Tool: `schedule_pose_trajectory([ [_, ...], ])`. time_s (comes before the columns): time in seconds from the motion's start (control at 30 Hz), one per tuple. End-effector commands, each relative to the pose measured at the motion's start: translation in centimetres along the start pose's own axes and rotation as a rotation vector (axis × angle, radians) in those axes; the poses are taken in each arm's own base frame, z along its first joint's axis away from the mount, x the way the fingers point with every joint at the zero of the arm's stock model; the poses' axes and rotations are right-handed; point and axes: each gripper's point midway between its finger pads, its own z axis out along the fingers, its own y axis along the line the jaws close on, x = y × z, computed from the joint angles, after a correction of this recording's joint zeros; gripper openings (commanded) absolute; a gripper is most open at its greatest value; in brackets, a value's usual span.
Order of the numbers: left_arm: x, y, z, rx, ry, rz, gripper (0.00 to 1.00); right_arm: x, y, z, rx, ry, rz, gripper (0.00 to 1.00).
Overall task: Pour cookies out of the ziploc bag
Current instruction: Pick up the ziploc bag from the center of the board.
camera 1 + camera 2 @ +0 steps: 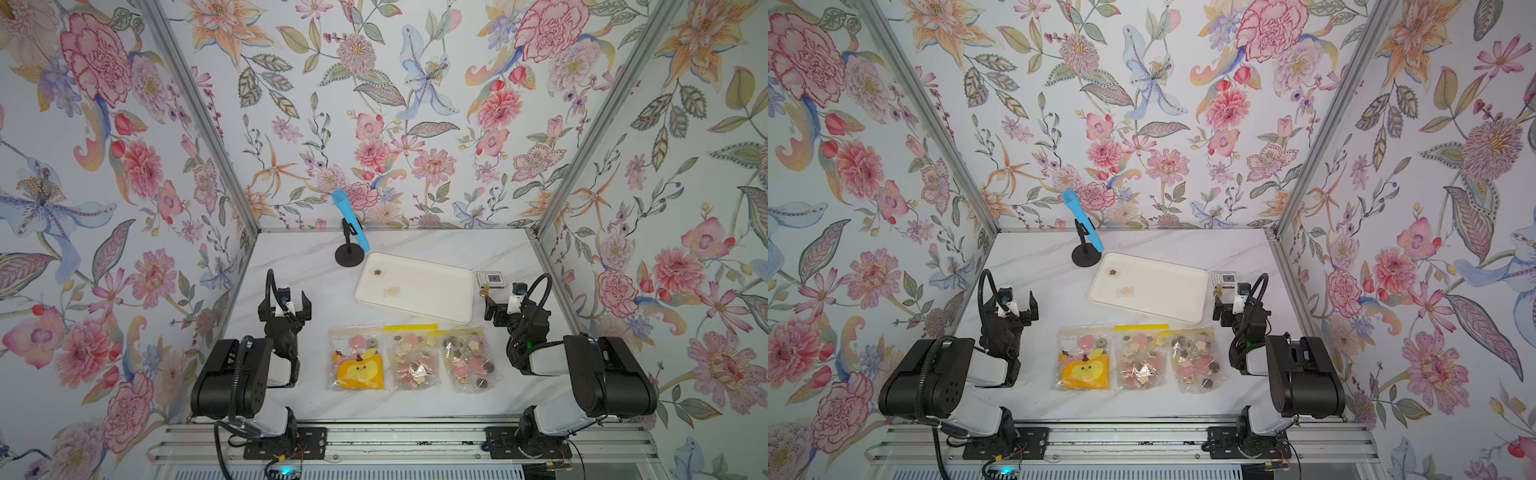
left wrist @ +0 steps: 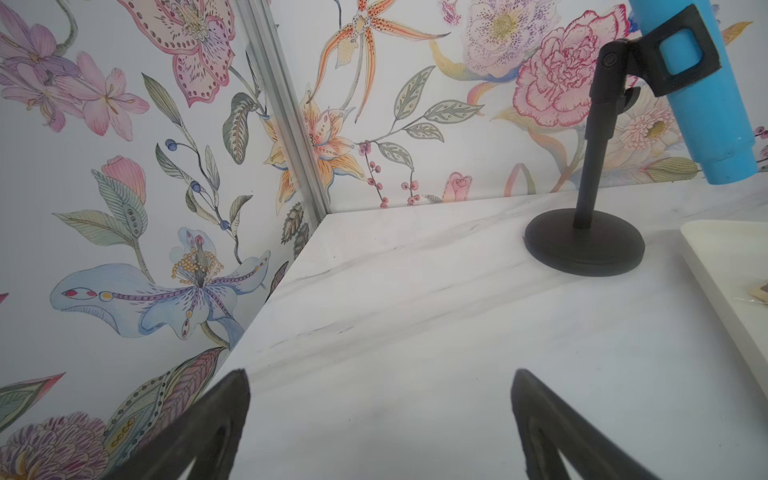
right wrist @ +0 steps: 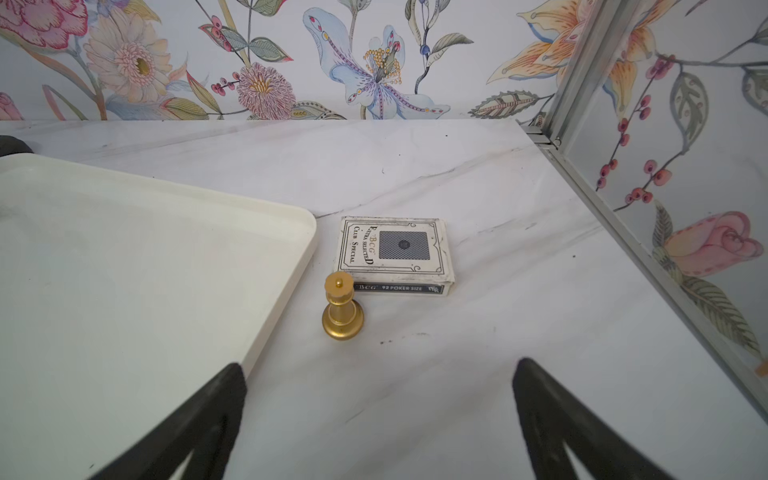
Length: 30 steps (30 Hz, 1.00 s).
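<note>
In both top views three clear bags lie side by side on the marble table (image 1: 299,257), between the arms and just short of the cream tray (image 1: 436,291). They are the apple-card bag (image 1: 357,357), the middle bag (image 1: 413,353) with a yellow strip along its far edge, and the right-hand bag (image 1: 467,359). The cookies (image 1: 405,368) sit inside them: pink rounds, beige and dark stars. Two or three loose ones rest on the tray. The left gripper (image 1: 286,301) and right gripper (image 1: 495,309) stand spread and empty, each apart from the bags. I judge the task not yet begun, since no bag is touched. Whether any seal is parted is too small to tell.

In the left wrist view the left gripper (image 2: 380,374) holds its jaws wide over bare table. It faces a black stand (image 2: 584,245) clipped to a blue microphone (image 2: 706,104); no bag shows.

In the right wrist view the right gripper (image 3: 378,365), likewise wide, looks over the tray (image 3: 124,270), a gold chess piece (image 3: 343,316) and a card box (image 3: 395,249). The box is printed "BCG", "Extra Selected", "Club Special" and "92 Poker Size".

The next move calls for bringing an arm to a bag, pinching its closed bottom edge and lifting it mouth-down over the tray.
</note>
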Motion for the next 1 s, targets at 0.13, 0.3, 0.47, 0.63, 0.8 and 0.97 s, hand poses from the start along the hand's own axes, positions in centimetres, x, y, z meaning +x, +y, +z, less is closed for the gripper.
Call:
schedule_pose_trajectory([
  [0.13, -1.35, 0.52, 0.04, -0.035, -0.051, -0.027, 1.00, -1.32, 0.11, 0.08, -0.010, -0.046, -0.013, 1.00],
  [0.3, -1.35, 0.36, 0.05, -0.029, -0.050, -0.024, 1.00, -1.27, 0.04, 0.06, -0.008, -0.045, -0.011, 1.00],
  [0.47, -1.31, 0.45, -0.02, -0.033, -0.051, -0.020, 1.00, -1.28, 0.04, 0.07, -0.006, -0.045, -0.013, 1.00],
  [0.63, -1.36, 0.51, -0.04, -0.039, -0.052, -0.024, 1.00, -1.32, -0.07, 0.03, -0.006, -0.047, -0.006, 1.00],
  [0.8, -1.36, 0.59, -0.01, -0.046, -0.051, -0.024, 1.00, -1.30, -0.31, 0.10, 0.006, -0.044, -0.001, 1.00],
  [0.97, -1.38, 0.69, -0.06, -0.053, -0.052, -0.026, 1.00, -1.57, 0.26, 0.02, 0.023, -0.048, -0.047, 1.00],
])
